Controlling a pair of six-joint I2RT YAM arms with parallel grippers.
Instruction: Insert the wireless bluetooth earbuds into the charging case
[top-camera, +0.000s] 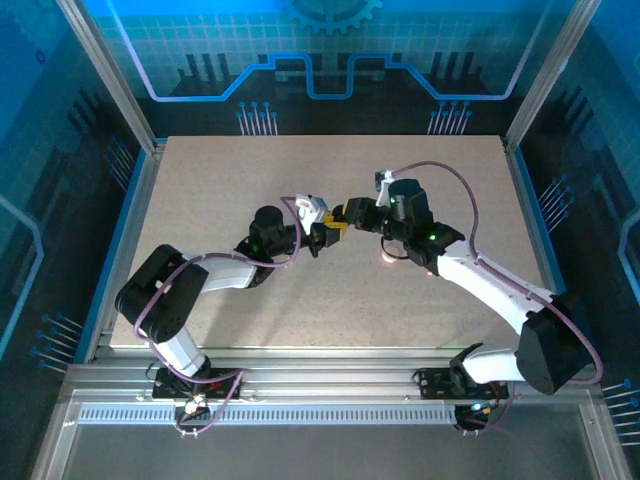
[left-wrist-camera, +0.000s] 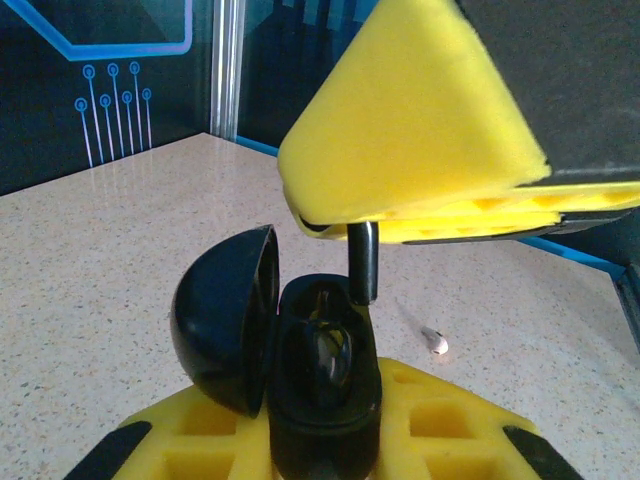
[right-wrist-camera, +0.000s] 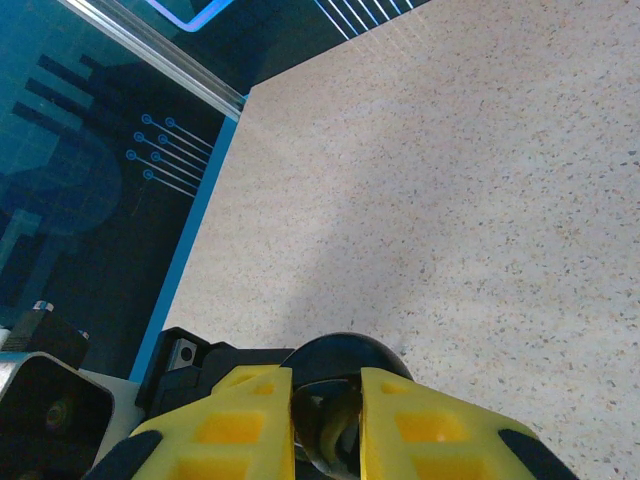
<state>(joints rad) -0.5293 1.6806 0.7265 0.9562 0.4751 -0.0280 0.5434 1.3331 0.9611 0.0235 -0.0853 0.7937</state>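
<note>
The charging case (left-wrist-camera: 325, 370) I see is glossy black, and its domed lid (left-wrist-camera: 225, 315) is swung open to the left. My left gripper (left-wrist-camera: 325, 445) is shut on its lower body between yellow pads. In the overhead view the two grippers meet at mid-table, the left gripper (top-camera: 318, 238) just below the right gripper (top-camera: 345, 218). From above, the right gripper's yellow fingers (left-wrist-camera: 420, 140) hold a black earbud stem (left-wrist-camera: 363, 262) over the case's right cavity. In the right wrist view my right gripper (right-wrist-camera: 327, 415) is shut on that dark earbud, and the case lid (right-wrist-camera: 345, 352) is below it.
A small pale pinkish object (top-camera: 388, 256) lies on the speckled beige table (top-camera: 250, 180), close under the right wrist; in the left wrist view the same pale object (left-wrist-camera: 437, 342) is behind the case. Blue-lit enclosure walls and metal posts (top-camera: 105, 75) ring the table.
</note>
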